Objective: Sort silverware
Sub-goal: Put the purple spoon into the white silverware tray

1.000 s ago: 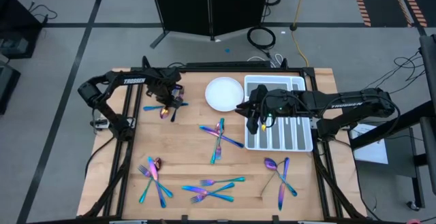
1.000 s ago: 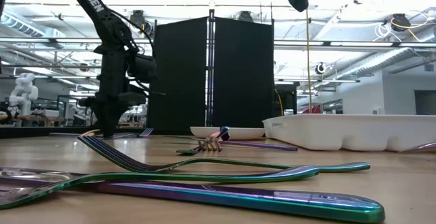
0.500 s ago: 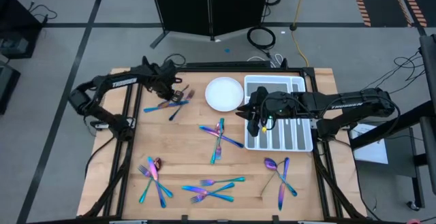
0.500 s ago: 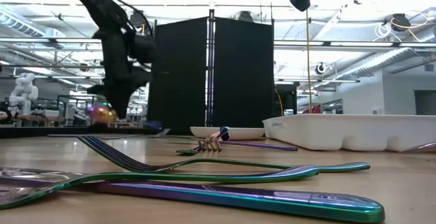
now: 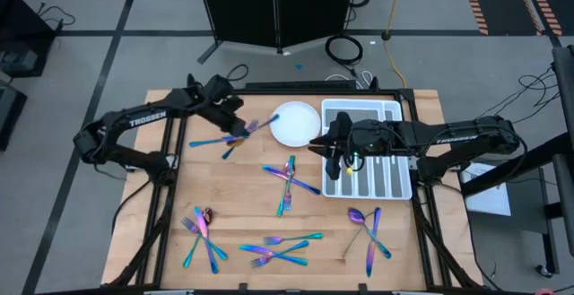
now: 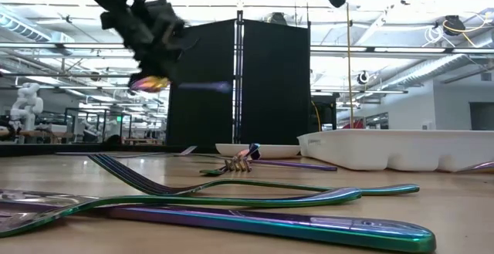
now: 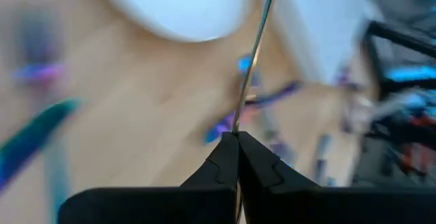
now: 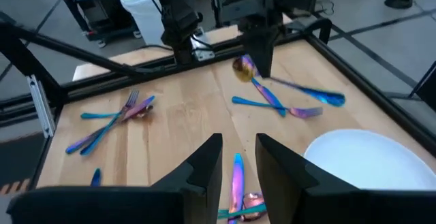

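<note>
Silverware lies scattered across my wooden table [image 5: 242,196] in loose crossed clusters, so each piece has to be singled out before it can go in the white cutlery tray [image 5: 395,183] at the far right.

My left gripper [image 5: 235,120] is pinched fully shut on one iridescent spoon [image 8: 272,88], holding it by the neck just behind the bowl, with the handle sticking out toward the round white plate [image 5: 294,123]. From the low view the spoon [image 6: 166,84] hangs well clear of the tabletop. I judge that height is there so the piece passes over the plate and the tray wall on the way across. A couple of pieces [image 5: 211,142] rest on the wood just below the gripper.

My right gripper [image 5: 334,156] hovers at the tray's near-left edge, fingers partly apart. Nothing sits between them. I read it as waiting there to keep the tray approach short.

The other clusters are near the table's middle [image 5: 289,180], at the front left [image 5: 201,234], front centre [image 5: 278,248] and front right [image 5: 368,228], so most of the sort is left to do.
</note>
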